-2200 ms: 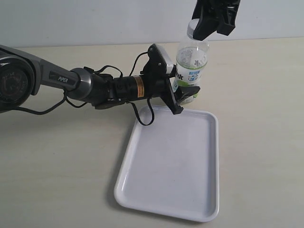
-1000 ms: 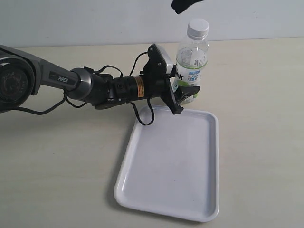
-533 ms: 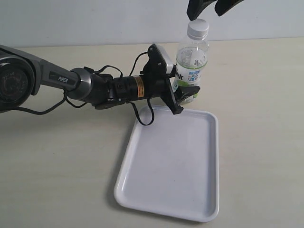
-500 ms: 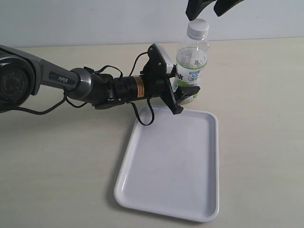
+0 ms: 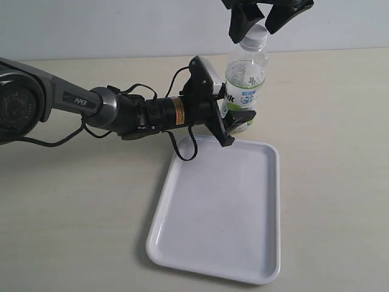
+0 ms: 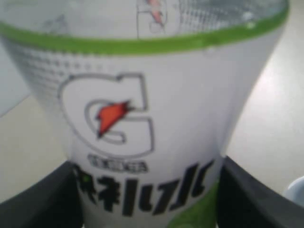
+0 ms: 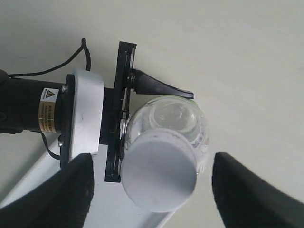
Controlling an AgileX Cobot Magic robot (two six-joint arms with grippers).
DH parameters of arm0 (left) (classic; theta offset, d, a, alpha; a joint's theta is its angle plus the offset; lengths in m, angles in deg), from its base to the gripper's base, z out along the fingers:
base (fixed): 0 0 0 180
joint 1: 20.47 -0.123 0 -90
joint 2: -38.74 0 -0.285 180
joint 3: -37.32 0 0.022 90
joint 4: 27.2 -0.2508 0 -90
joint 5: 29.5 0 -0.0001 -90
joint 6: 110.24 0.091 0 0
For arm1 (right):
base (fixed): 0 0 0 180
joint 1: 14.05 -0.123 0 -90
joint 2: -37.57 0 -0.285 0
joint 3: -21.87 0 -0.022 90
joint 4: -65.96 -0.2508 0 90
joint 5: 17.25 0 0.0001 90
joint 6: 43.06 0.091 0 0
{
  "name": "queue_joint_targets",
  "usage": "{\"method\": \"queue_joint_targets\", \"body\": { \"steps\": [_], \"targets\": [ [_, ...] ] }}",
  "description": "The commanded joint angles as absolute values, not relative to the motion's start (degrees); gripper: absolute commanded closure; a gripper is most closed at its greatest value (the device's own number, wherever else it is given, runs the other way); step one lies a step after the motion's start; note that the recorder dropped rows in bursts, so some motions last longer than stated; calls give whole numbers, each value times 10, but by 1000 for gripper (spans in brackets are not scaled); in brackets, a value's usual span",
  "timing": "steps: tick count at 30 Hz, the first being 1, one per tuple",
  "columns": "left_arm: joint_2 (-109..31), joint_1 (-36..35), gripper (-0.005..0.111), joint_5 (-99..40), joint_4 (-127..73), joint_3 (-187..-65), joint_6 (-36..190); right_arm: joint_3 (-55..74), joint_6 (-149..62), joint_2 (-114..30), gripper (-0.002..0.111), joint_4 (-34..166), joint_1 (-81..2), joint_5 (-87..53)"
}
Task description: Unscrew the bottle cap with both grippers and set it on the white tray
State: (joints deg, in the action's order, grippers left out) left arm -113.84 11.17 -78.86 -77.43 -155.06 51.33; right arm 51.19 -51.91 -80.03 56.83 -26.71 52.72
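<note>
The bottle (image 5: 245,85) stands upright just beyond the far edge of the white tray (image 5: 219,207). My left gripper (image 5: 234,118) is shut on the bottle's lower body; in the left wrist view the label (image 6: 142,118) fills the frame between the black fingers (image 6: 38,204). The white bottle cap (image 5: 255,35) sits on the neck. My right gripper (image 5: 256,23) hangs open over it, one finger on each side, not touching. From the right wrist the cap (image 7: 159,175) shows between the wide-apart fingers (image 7: 61,194) of that gripper (image 7: 156,190).
The left arm (image 5: 121,112) with its cables stretches across the beige tabletop from the left. The tray's glossy surface (image 7: 102,204) shows under the cap in the right wrist view, beside the left gripper's body (image 7: 83,114).
The right gripper let go of the cap and rose nearly out of view. It has since come back down, open, to either side of the cap. Bottle and left arm have not moved.
</note>
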Motion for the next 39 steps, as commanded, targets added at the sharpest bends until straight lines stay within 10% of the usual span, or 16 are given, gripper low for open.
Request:
{"method": "queue_joint_targets", "body": {
  "steps": [1, 14, 27, 39],
  "targets": [
    [-1137, 115, 107, -780, -780, -1551, 514, 515, -518, -802, 41, 574, -268, 527],
    [-1137, 115, 107, -780, -780, -1551, 514, 515, -613, -802, 108, 595, -268, 527],
    [-1137, 115, 107, -780, -780, -1551, 501, 515, -1085, -802, 108, 589, -268, 527],
    [-1137, 115, 107, -780, -780, -1551, 501, 515, -1090, -802, 105, 583, -268, 527]
  ]
}}
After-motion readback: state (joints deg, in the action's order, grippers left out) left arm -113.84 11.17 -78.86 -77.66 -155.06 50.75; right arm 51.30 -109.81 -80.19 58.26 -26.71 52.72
